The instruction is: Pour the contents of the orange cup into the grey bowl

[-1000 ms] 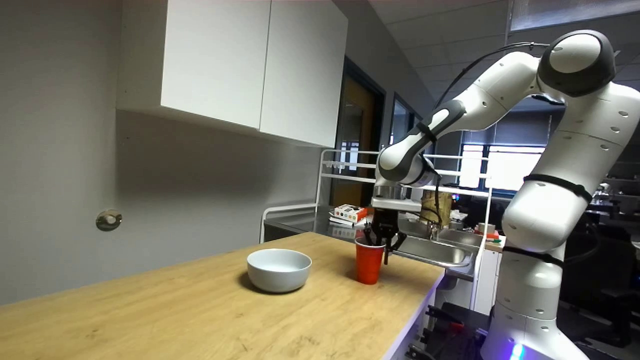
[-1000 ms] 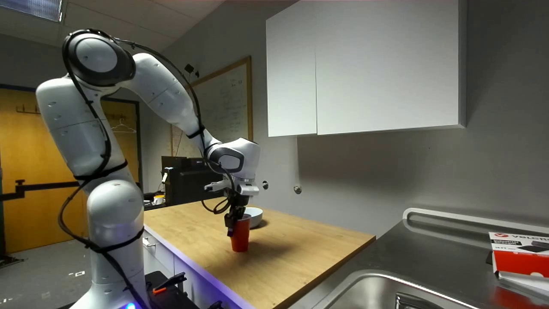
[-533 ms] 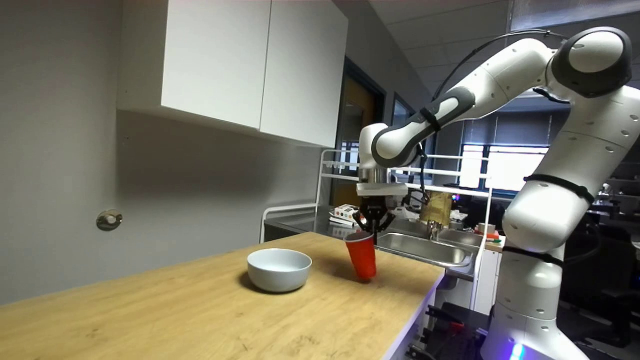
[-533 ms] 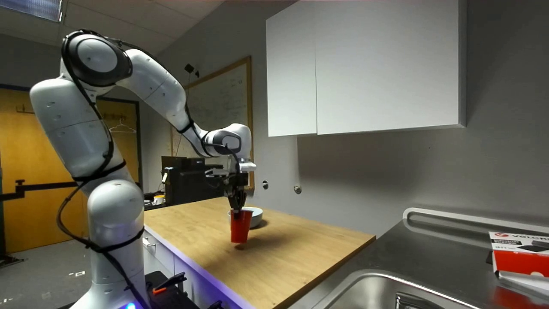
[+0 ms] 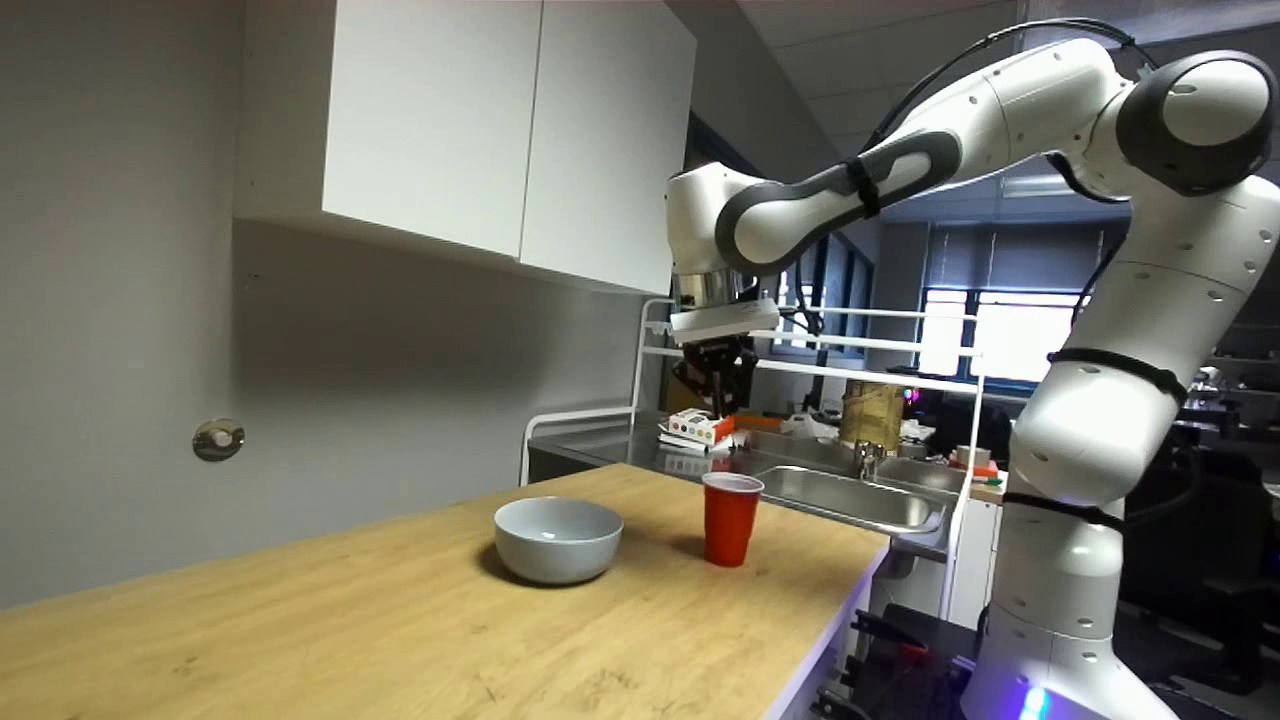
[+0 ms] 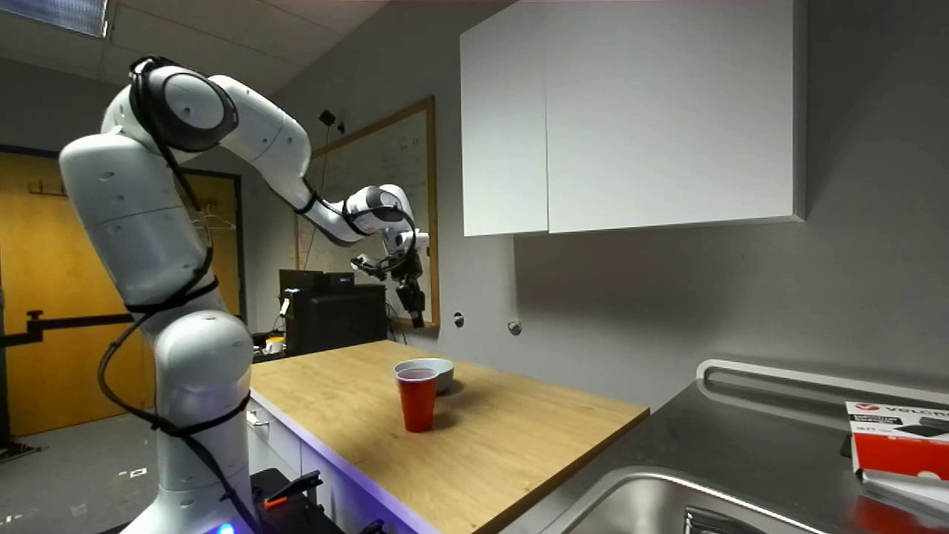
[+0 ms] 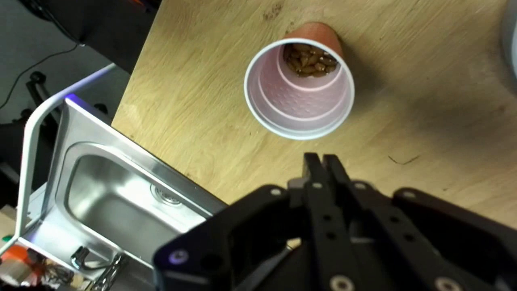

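In the wrist view the right edge is cutting the grey bowl (image 7: 510,36) down to a strip of its side. In an exterior view the orange cup (image 6: 418,404) is standing in front of the bowl and covering part of it; in an exterior view the bowl (image 5: 558,555) is showing its whole outline, though the low angle is leaving its bottom hard to read. The cup's walls are hiding its contents in both exterior views. Only the wrist view is looking down inside, where small brown pieces (image 7: 310,60) are lying at the bottom; the rim is cutting across some of them, so their number is hard to make out. The lower edge of an exterior view is cutting off the sink (image 6: 637,512) and the foot of the white arm (image 6: 207,371), and the right edge is trimming a red-and-white box (image 6: 897,449).

The gripper (image 7: 321,157) is appearing only as a tangle of dark parts in both exterior views, and its near parts are blurring in the wrist view. There its black fingers (image 7: 314,169) are standing side by side, pressed together or very nearly, and are holding nothing.

The cup is standing upright on the wooden counter (image 5: 400,630), below the gripper and well apart from it, with its mouth facing up. The bowl is sitting on the same counter, beside the cup and apart from it
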